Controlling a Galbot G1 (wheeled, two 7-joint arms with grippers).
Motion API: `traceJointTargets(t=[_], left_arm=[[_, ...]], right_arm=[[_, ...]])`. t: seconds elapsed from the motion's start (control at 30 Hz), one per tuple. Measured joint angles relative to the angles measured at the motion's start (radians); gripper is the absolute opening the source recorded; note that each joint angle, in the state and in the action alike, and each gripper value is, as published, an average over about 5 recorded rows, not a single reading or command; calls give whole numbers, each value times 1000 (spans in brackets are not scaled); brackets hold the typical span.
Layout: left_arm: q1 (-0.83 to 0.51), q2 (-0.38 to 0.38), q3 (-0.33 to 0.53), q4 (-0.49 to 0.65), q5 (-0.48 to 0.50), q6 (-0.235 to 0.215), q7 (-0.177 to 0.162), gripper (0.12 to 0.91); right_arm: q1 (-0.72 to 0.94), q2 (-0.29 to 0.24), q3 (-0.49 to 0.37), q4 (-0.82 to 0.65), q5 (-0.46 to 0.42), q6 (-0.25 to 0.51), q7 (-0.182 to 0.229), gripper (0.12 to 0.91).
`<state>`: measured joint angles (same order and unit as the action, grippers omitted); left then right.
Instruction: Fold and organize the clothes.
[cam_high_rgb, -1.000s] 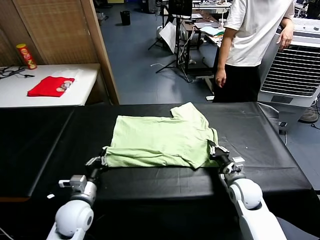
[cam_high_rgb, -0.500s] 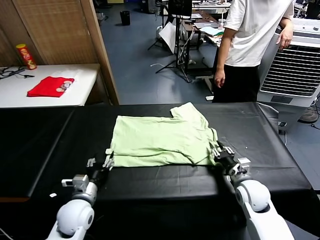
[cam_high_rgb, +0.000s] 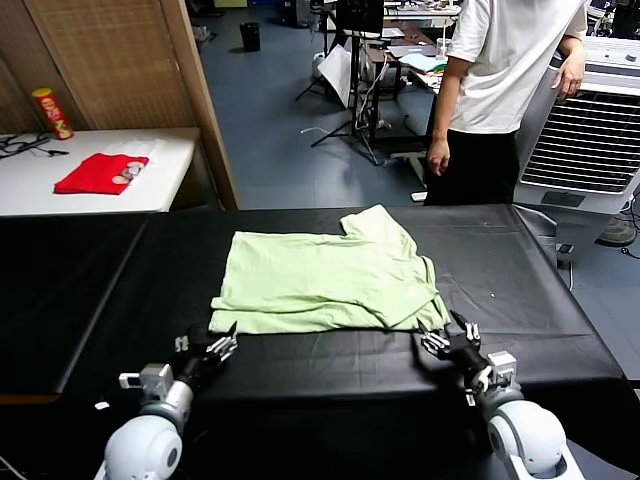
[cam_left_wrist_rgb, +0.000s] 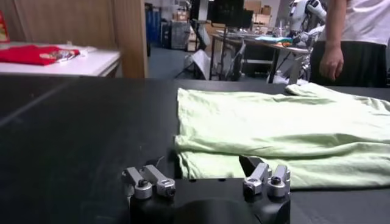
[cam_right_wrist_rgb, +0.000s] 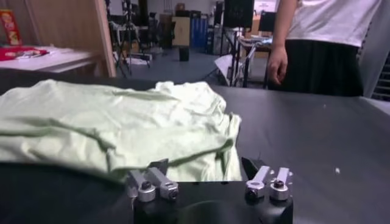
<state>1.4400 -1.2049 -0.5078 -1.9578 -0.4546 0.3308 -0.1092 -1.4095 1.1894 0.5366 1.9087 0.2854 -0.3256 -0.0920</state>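
Black table (cam_high_rgb: 120, 270) carries the folded T-shirt (cam_high_rgb: 320, 280) mid-surface. Left gripper (cam_high_rgb: 205, 349) and right gripper (cam_high_rgb: 452, 343) sit released, just clear of its near edge. Risk: loose near hem could snag on re-approach.

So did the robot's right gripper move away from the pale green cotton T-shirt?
Yes. The right gripper pulled back toward the robot, off the pale green cotton T-shirt hem and onto bare black table, jaws open.

Both arms sit low, left pincer (cam_high_rgb: 205, 347) and right pincer (cam_high_rgb: 449, 341) spread wide, holding nothing.
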Motion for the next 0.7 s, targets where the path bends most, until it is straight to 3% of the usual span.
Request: traceJointTargets(t=[0.17, 0.3, 0.4, 0.7], left_arm=[[-3, 0, 0, 12, -11, 1, 7, 507], [-3, 2, 0, 13, -8, 1, 5, 272], [5, 8, -1, 5, 9, 3, -5, 152], [89, 62, -27, -80, 58, 28, -24, 128]], right_arm=[[-3, -6, 0, 13, -1, -6, 5, 166], [-15, -20, 6, 37, 10, -40, 19, 127], [-34, -37, 15, 68, 34, -83, 34, 128], [-149, -66, 40, 191, 56, -187, 87, 128]])
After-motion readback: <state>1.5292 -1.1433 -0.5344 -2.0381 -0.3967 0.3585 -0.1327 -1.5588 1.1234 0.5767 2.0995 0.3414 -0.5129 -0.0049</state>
